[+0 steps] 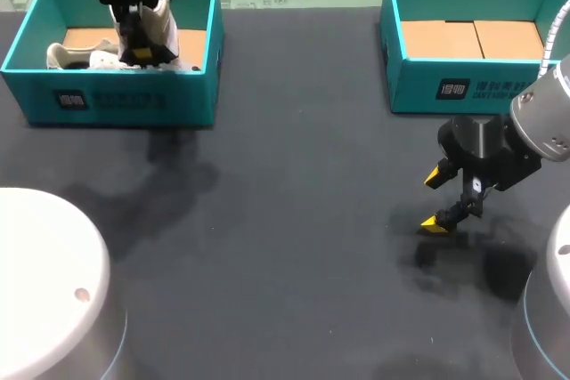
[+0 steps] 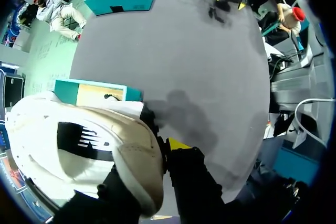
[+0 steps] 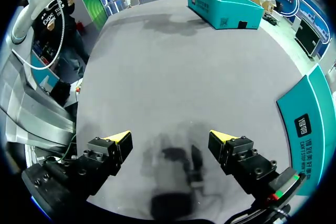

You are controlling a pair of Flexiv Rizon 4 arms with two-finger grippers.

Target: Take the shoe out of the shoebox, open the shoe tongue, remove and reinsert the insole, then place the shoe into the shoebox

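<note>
The left gripper [image 1: 138,42] is clenched on the white shoe [image 2: 89,145]. In the left wrist view the heel end sits wedged between its two black fingers, and one yellow fingertip [image 2: 178,144] shows just beside the shoe's edge. The shoe hangs in that grasp above the left shoebox [image 1: 107,100], near the box's back wall, over its cardboard floor.

The right gripper [image 3: 170,140] stands released, its jaws spread wide with only dark tabletop between them. It hovers low over the table [image 1: 285,220], well apart from the left shoebox, on the far right side of the cloth.

Between the left shoebox and the right gripper the dark table lies open, crossed only by the arms' shadows. The right shoebox [image 1: 472,86] stands well to the right of the left shoebox, along the same back edge of the table, with its front wall just beside the right gripper.

Inside the left shoebox, a second white shoe lies on the cardboard under the held shoe. The right shoebox shows only its brown cardboard floor.
</note>
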